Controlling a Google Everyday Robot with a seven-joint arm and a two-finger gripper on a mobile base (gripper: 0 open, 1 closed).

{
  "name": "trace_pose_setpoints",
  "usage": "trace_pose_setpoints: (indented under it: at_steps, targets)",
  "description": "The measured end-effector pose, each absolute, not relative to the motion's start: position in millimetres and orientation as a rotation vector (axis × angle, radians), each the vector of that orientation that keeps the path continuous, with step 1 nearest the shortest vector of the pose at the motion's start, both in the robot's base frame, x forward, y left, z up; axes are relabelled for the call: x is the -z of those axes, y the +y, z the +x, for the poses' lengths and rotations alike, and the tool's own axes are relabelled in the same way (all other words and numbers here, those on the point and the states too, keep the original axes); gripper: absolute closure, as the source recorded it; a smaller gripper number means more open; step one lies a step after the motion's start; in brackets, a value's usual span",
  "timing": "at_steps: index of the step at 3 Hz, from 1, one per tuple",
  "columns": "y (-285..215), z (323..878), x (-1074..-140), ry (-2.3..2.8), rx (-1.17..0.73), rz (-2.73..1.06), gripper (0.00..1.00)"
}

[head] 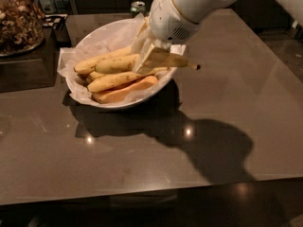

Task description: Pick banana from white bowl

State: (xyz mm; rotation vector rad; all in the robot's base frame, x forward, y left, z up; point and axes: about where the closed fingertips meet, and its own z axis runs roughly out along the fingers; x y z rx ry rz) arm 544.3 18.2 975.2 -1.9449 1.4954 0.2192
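The white bowl (120, 102), lined with crinkled white paper, sits on the dark counter at the upper left of centre. Several yellow bananas (115, 80) lie in it. My gripper (152, 61) hangs over the bowl's right side, below the white arm. It is shut on one banana (176, 60), which is raised above the others. That banana's stem end points right, past the bowl's rim.
A glass jar of nuts (16, 22) stands on a dark box at the far left. A small can (138, 6) stands behind the bowl. The brown counter (227, 108) stretches right and forward to its front edge.
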Motion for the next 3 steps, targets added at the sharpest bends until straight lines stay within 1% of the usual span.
trace_pose_setpoints:
  at_steps: [1,2,3]
  targets:
    - [7,521,-1012,1.413,-0.247,-1.943,1.0]
    - [-14,486,-1035,1.451,-0.261,-1.879,1.0]
    - [-18,483,-1038,1.456,-0.258,-1.869,1.0]
